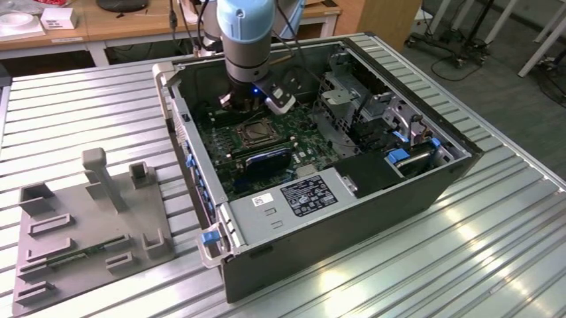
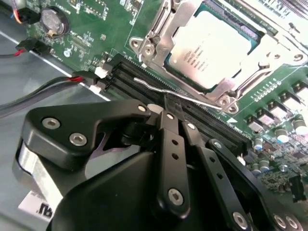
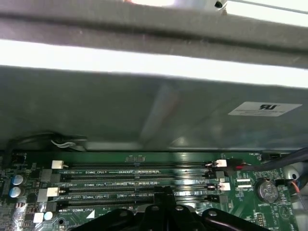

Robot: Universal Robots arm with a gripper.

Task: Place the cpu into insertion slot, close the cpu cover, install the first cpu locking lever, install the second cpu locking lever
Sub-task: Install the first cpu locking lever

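The cpu (image 2: 207, 45) lies seated under the closed cover (image 2: 217, 85) — the gripper (image 2: 166, 107), clenched, meets a lever (image 2: 147, 83) — seemingly both levers remain

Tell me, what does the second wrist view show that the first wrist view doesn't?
The second wrist view shows the cpu framed by the silvery cpu cover, with a thin metal lever running alongside. The first wrist view shows the grey case wall with a white label. Both wrist views show the black memory slots, the round coin battery, the green motherboard and the black gripper near the slots.
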